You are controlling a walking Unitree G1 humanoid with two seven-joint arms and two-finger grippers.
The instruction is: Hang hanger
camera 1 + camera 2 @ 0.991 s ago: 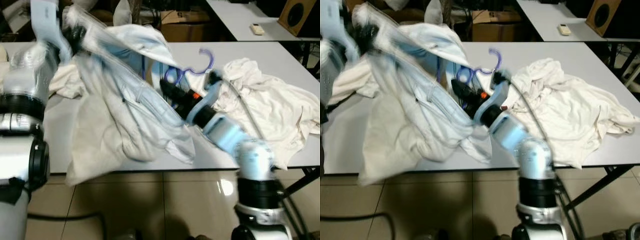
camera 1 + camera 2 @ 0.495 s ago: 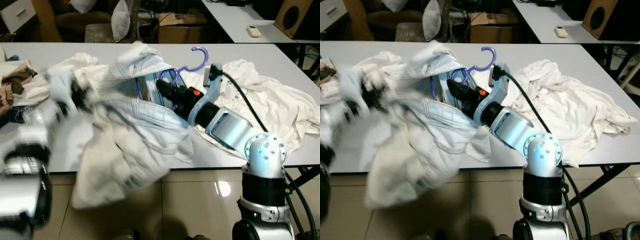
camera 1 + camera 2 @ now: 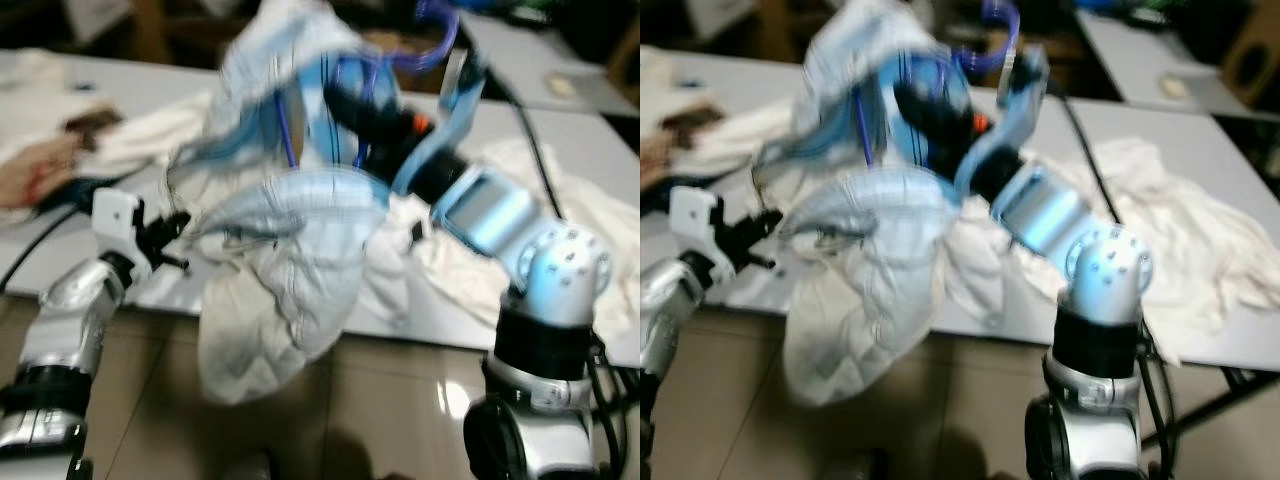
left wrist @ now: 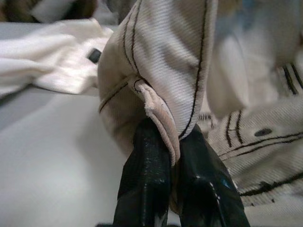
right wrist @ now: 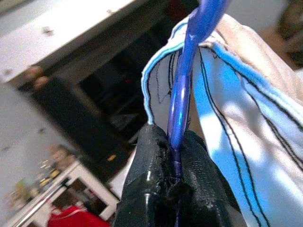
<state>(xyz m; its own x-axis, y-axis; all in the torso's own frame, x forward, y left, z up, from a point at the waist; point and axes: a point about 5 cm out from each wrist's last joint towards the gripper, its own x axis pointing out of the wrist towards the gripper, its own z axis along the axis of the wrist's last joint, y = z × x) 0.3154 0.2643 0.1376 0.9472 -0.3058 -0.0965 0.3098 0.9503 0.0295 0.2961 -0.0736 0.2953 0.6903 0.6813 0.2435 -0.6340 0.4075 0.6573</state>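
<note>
Two arms raised over the table (image 3: 90,240), right gripper (image 5: 174,165) clamped on the blue hanger (image 5: 187,85) held high, left gripper (image 4: 165,179) pinching the pale garment's (image 3: 290,250) lower fold.

You see a purple-blue hanger (image 5: 182,90) inside a pale blue garment (image 3: 300,250) with dark stitching. Cream cloth (image 3: 560,190) lies right on the grey surface (image 3: 60,240).

We see a glossy blue plastic hanger (image 5: 183,90) in woven, matt pale cloth of a garment (image 3: 300,250) with dark stitching. The bench (image 4: 52,156) looks smooth and matt; the floor (image 3: 380,400) shiny tile.
</note>
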